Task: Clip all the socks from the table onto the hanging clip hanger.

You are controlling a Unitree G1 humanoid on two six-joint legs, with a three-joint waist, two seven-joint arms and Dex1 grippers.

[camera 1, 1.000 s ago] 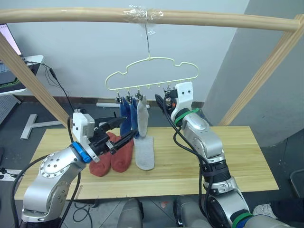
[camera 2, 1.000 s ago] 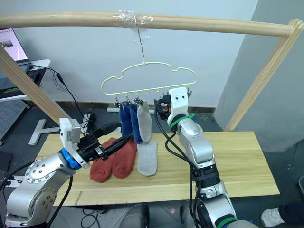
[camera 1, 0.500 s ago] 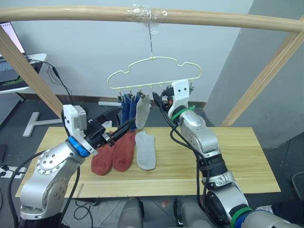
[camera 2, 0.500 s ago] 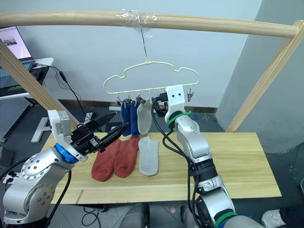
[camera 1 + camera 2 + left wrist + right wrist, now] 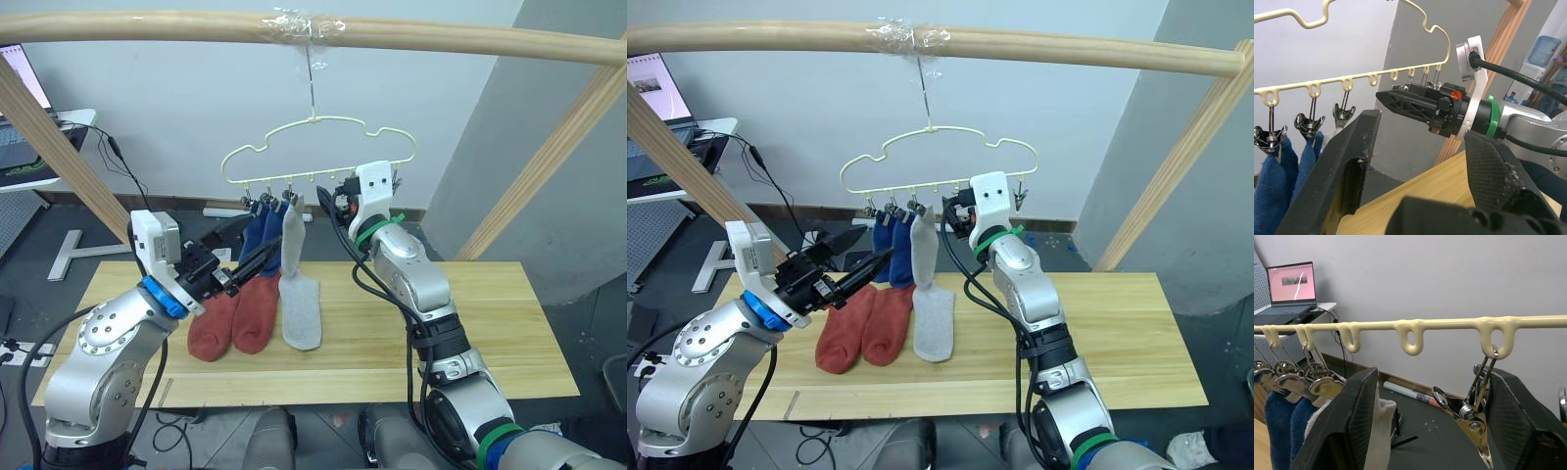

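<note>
Three socks lie flat on the table (image 5: 460,323): two rust-red socks (image 5: 235,313) and a grey sock (image 5: 300,311), long axes running away from the robot. They sit well below the left gripper (image 5: 257,262), jaws open, empty. The right gripper (image 5: 948,217), jaws parted, is up at the clip hanger (image 5: 315,152), beside the hung grey sock (image 5: 292,233).

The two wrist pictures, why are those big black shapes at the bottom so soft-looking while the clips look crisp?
Left wrist view: its own fingers sit too near the lens, so they blur; the clip hanger is sharp. Right wrist view: likewise, blurred fingers, crisp silver clip.
</note>
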